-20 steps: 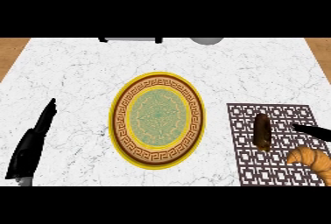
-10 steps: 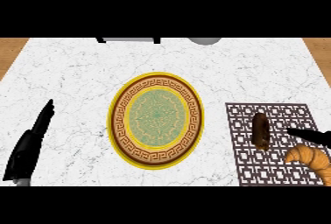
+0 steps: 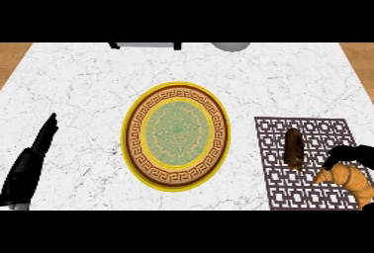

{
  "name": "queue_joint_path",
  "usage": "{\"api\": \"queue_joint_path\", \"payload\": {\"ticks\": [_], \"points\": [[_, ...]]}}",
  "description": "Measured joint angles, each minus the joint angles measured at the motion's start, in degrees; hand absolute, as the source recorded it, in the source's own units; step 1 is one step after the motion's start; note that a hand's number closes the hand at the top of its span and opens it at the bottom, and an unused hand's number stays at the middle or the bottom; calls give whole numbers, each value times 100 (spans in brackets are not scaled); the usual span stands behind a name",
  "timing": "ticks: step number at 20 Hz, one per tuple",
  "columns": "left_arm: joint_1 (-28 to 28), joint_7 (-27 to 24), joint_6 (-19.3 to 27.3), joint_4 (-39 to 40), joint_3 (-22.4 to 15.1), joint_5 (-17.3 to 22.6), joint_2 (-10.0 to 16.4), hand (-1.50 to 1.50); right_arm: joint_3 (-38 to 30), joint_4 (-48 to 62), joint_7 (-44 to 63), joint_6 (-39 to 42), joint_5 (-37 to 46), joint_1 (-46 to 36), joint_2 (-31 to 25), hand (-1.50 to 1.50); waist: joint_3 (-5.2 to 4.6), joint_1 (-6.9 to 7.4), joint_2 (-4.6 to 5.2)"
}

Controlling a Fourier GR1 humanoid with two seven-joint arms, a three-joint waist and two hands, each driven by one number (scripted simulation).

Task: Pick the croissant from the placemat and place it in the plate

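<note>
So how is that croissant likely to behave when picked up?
The croissant is curved, so it probably won't roll. It looks like light pastry, so squeezing may dent it. Lying flat on the placemat, it seems unlikely to tip.

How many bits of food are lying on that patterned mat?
2. A dark brown oblong piece lies near the middle of the mat; a croissant lies at its lower right, by the right hand. Nothing else seems hidden.

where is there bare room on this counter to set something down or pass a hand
Bare counter lies between the left hand and the plate, and in the band behind the plate to the far edge. A narrower lane runs between plate and placemat. Crowded: the placemat, where the right hand, croissant and brown roll sit close.
</note>
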Motion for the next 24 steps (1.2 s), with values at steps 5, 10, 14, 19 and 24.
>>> {"api": "queue_joint_path", "payload": {"ticks": [5,10,14,19,24], "points": [[120,-7,-21,-100,18,-59,-60,0,-14,118,-36,-200,-102,-11,86,150,-19,-15,-22],[250,5,81,-34,189,-42,-29,0,-716,214,1341,-840,-591,376,288,150,-75,-386,-160],[387,26,152,21,300,-34,1,0,-1261,342,2534,-1778,-749,655,300,150,-86,-678,-219],[535,16,179,-18,372,-1,6,0,-1683,-43,3766,-3120,-752,870,530,150,-71,-767,-242],[585,18,186,-37,411,8,16,0,-1818,-991,4564,-4301,-511,953,706,150,-63,-810,-257]]}}
